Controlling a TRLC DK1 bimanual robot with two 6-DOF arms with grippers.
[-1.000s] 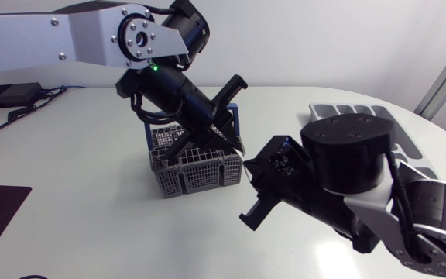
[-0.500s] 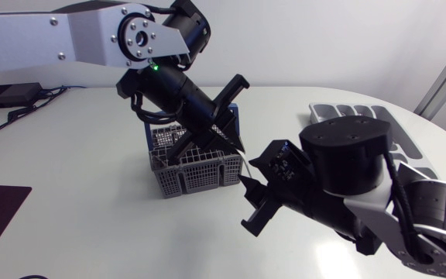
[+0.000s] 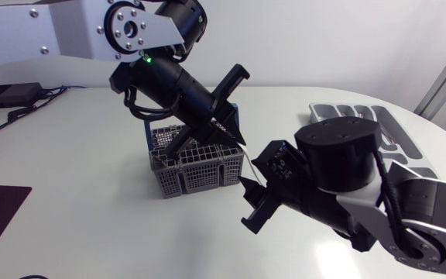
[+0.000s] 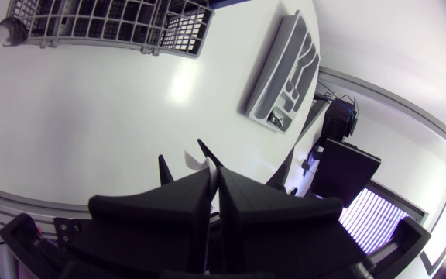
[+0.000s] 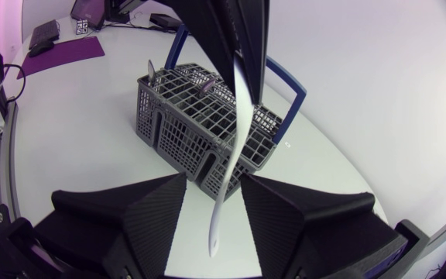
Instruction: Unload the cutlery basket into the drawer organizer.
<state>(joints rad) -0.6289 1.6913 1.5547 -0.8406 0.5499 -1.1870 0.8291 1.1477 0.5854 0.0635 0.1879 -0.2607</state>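
White utensil (image 5: 235, 116): is hanging just beside the cutlery basket (image 3: 196, 167). Left gripper (image 3: 235, 139): jaws are pinching its upper end. Right gripper (image 5: 213, 180): jaws are standing apart around its lower end, probably waiting to take it, the drawer organizer (image 3: 347, 110) lying on that arm's side.

No legible text, no readable labels, numbers or signs on anything in view
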